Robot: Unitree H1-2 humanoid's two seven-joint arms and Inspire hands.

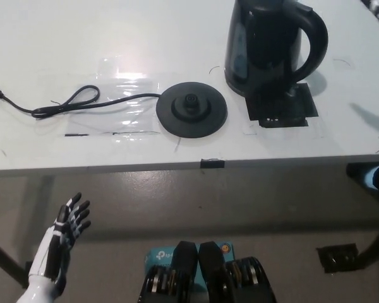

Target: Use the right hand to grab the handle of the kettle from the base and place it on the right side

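The flat white surface (38,151) fills the upper half of the frame, its front edge running across the middle. A black electric kettle (265,47) with a looped handle stands upright at upper right, on a black square marking (290,107). Just left of it, at centre, lies the round black kettle base (191,108), apart from the kettle. A black power cord (69,101) runs from the base toward the left edge, looping once over a clear tape patch (123,82). A small black tape tab (210,163) sits on the front edge.
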